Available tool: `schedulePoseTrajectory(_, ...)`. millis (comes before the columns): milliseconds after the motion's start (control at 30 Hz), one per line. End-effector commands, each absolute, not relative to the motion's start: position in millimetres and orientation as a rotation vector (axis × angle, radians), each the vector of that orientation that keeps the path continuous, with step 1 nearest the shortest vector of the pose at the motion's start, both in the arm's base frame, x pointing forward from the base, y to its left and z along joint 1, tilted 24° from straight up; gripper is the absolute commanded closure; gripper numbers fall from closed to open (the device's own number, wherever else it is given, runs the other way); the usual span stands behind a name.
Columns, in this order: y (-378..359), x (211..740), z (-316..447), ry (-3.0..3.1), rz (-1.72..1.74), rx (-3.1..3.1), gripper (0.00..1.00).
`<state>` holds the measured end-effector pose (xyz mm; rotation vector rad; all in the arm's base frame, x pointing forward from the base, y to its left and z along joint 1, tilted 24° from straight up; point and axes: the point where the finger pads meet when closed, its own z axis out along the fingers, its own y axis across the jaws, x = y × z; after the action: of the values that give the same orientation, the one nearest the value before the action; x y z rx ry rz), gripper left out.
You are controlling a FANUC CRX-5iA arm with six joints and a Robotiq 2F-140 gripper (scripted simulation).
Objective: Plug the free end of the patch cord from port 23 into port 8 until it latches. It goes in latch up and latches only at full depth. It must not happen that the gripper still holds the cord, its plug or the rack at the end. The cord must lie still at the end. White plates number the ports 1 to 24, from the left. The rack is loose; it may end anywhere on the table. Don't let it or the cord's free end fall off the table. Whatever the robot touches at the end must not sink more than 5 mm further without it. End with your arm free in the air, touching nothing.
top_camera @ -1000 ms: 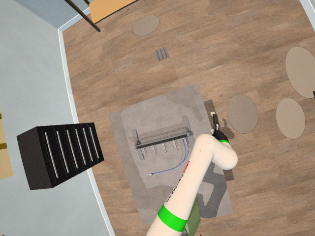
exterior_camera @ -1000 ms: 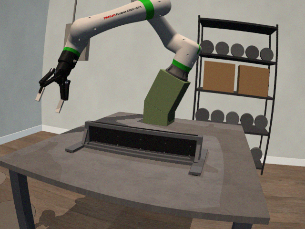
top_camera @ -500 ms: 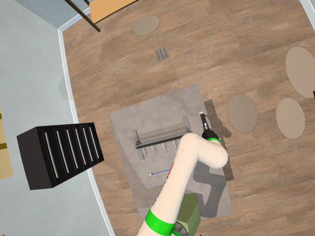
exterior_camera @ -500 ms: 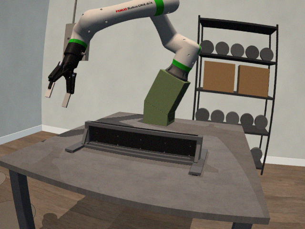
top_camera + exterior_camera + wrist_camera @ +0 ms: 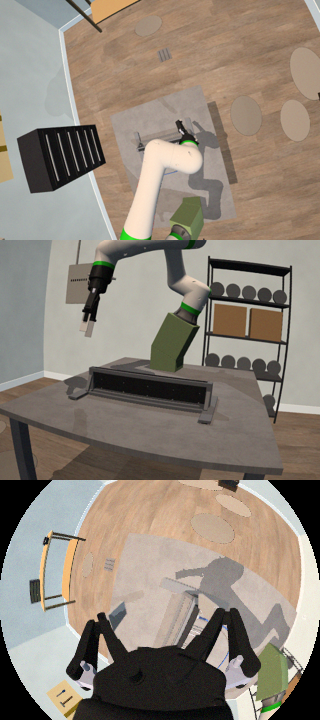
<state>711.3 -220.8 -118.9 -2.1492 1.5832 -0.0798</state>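
Gripper (image 5: 179,121) (image 5: 86,326) (image 5: 161,604) spread wide, nothing held, above table (image 5: 180,99) (image 5: 144,431) (image 5: 142,555); rack (image 5: 136,136) (image 5: 152,378) (image 5: 175,584) on table, cord (image 5: 170,173) (image 5: 224,661) mostly hidden behind arm (ports unreadable)

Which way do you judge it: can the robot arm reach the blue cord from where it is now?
Probably yes. The arm is raised, its gripper open, and nothing visible stands between it and the blue cord. It would likely not need to reach over the rack.

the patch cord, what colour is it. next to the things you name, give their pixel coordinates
Blue; the patch cord (image 5: 170,173) (image 5: 226,655) shows best in the wrist view.
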Motion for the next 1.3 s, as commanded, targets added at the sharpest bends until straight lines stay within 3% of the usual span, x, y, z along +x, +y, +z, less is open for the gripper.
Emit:
schedulePoseTrajectory(0,-194.1,708.1,-86.8,1.479,-0.069,-2.251,0.00)
schedulePoseTrajectory(733,-77.0,653.5,69.4,0.883,-0.022,-2.711,0.00)
schedulePoseTrajectory(1267,-15.6,566.4,197.3,0.337,-0.002,-3.006,0.00)
